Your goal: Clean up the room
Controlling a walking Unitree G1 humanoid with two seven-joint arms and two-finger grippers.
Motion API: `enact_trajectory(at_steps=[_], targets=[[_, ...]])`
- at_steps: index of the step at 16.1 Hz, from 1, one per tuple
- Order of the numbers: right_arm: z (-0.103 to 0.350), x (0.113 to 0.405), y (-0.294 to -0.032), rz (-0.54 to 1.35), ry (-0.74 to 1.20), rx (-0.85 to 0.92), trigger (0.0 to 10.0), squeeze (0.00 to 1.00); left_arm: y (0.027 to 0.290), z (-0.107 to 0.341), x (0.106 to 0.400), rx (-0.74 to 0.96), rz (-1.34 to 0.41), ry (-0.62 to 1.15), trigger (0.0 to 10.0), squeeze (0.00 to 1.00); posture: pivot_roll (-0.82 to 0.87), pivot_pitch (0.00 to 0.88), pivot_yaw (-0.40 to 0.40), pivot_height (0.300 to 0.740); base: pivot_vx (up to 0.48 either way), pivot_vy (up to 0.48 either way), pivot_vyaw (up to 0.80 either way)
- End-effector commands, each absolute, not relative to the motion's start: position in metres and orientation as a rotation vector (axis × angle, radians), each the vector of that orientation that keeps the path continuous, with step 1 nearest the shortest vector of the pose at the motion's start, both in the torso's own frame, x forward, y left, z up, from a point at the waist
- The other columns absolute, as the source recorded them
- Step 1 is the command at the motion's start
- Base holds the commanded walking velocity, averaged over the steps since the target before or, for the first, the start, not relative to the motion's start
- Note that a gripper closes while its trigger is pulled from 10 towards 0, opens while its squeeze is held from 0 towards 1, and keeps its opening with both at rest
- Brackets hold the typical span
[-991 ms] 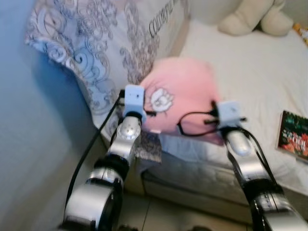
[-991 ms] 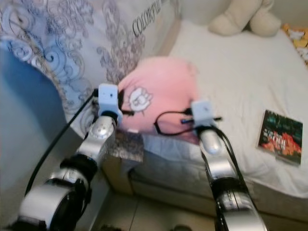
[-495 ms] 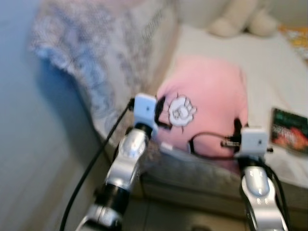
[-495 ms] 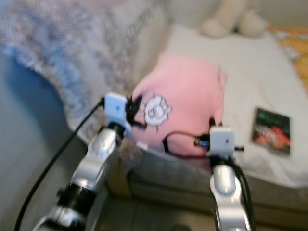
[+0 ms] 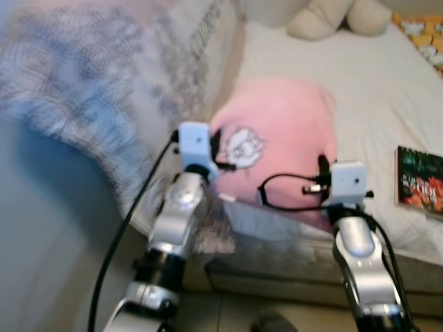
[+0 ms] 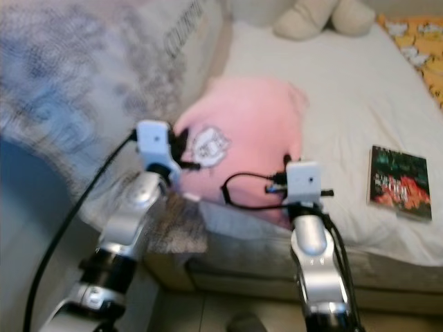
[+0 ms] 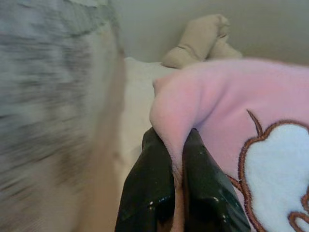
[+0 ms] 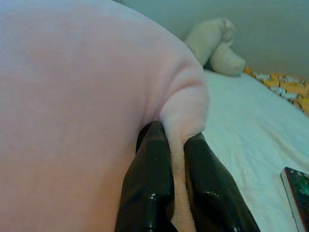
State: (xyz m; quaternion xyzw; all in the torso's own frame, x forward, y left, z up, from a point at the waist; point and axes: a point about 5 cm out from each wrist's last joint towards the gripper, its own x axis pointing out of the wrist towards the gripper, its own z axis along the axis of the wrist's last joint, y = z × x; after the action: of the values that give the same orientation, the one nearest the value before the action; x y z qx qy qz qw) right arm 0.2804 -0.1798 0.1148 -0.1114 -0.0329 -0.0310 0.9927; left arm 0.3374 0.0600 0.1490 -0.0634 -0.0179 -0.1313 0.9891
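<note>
Pink pillow carried over the bed edge, two-handed.
Left hand (image 7: 176,186) and right hand (image 8: 176,179) each pinch a pillow (image 5: 280,149) corner above the bed (image 5: 387,90); advise level, equal travel, setting down short of the book (image 5: 419,181).

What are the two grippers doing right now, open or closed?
Left gripper: shut on a fold of the pink pillow.
Right gripper: shut on the pillow's other edge.
</note>
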Motion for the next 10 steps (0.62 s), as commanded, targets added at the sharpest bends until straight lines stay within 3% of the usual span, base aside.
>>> enact_trajectory(at_steps=[1,2,7,10], targets=[[0.119,0.289,-0.189,-0.084,-0.059,-0.219,10.0,0.0,0.063,0.157,0.344,-0.151,-0.227,-0.046,10.0,0.0,-0.26,0.0,0.076,0.74,0.465,0.0,0.0],[0.121,0.296,-0.188,-0.069,-0.051,-0.221,10.0,0.0,0.064,0.155,0.346,-0.162,-0.21,-0.028,10.0,0.0,-0.26,0.0,0.077,0.74,0.465,0.0,0.0],[0.121,0.336,-0.189,0.051,0.045,-0.306,10.0,0.0,0.064,0.138,0.363,-0.197,-0.079,0.107,10.0,0.0,-0.25,0.004,0.078,0.74,0.0,0.0,0.0],[0.091,0.35,-0.188,0.186,0.236,-0.373,10.0,0.0,0.069,0.112,0.37,-0.254,0.023,0.233,10.0,0.0,-0.25,0.138,0.034,0.74,0.0,0.0,0.0]])
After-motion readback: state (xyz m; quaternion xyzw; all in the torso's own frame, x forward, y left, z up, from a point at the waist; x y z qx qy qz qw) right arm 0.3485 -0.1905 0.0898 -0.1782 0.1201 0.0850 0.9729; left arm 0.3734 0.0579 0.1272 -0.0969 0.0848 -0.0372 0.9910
